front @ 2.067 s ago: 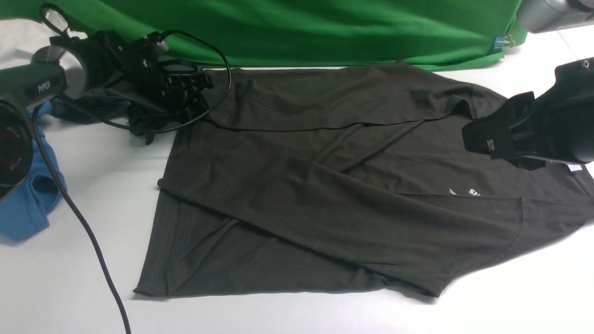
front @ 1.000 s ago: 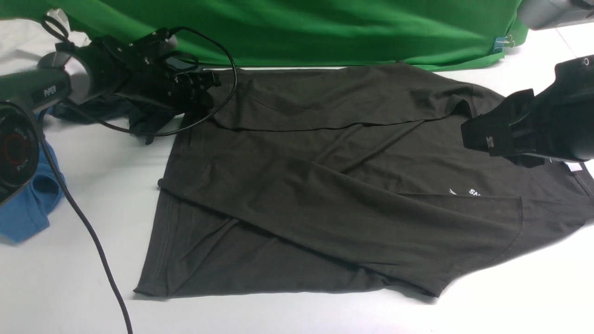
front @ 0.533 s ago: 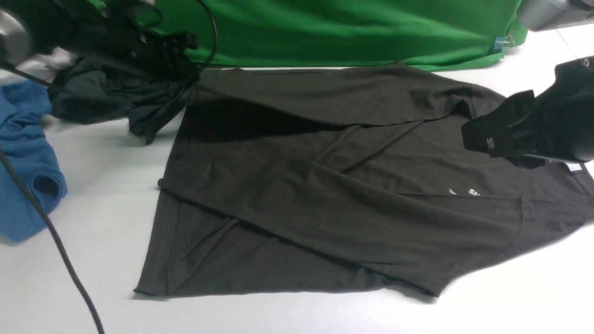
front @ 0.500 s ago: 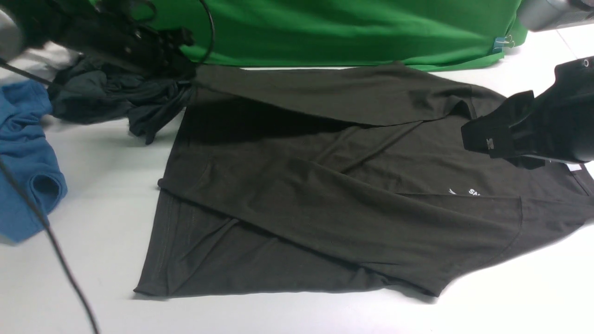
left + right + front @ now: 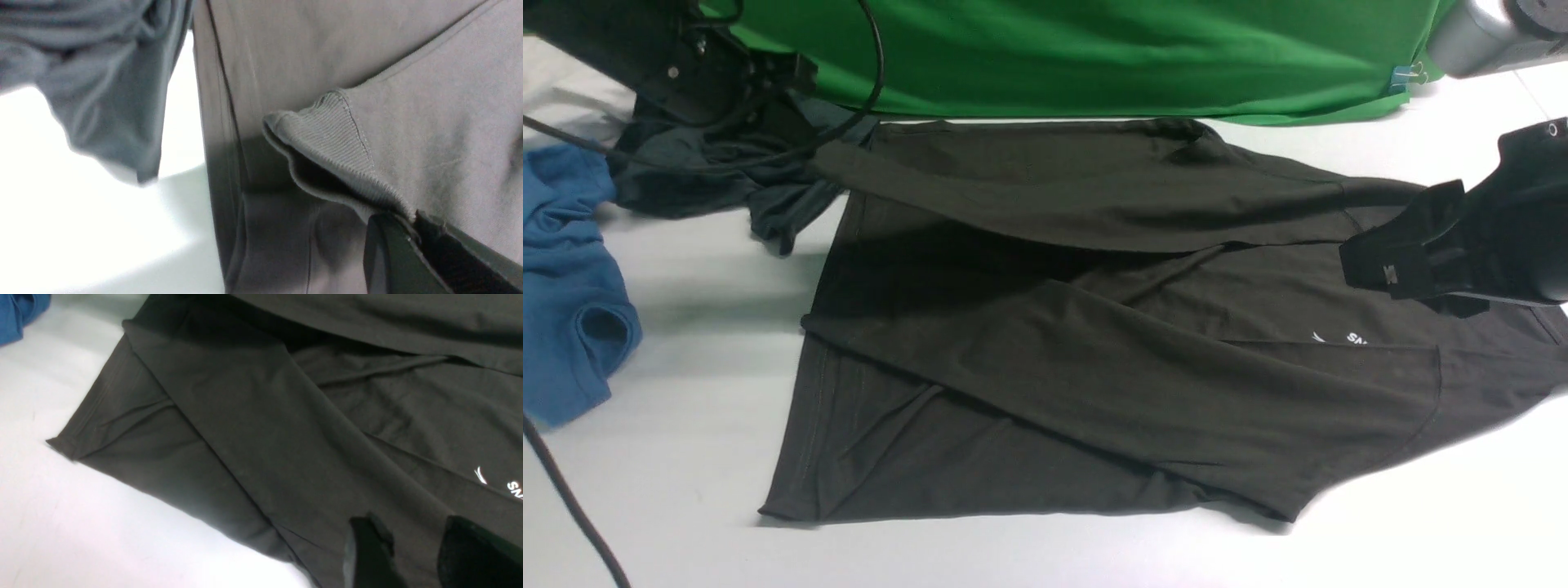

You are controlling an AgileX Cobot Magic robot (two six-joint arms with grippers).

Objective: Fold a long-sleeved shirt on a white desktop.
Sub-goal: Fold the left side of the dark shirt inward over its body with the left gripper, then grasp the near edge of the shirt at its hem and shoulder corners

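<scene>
On my bench (image 5: 711, 490), the blue cloth garment (image 5: 572, 286) lies left of the dark long-sleeved shirt (image 5: 1135, 367).

The shirt (image 5: 1127, 367) is a very dark brown-black, plain apart from small white chest lettering (image 5: 1356, 339), and the desktop (image 5: 711, 490) beneath it is plain white. A solid blue garment (image 5: 572, 278) and a dark slate, blue-tinged garment (image 5: 686, 175) show nearby, with a bright green backdrop (image 5: 1094, 57) behind. The cuff (image 5: 347, 151) has fine ribbed lines, looking brownish grey in the left wrist view.
</scene>
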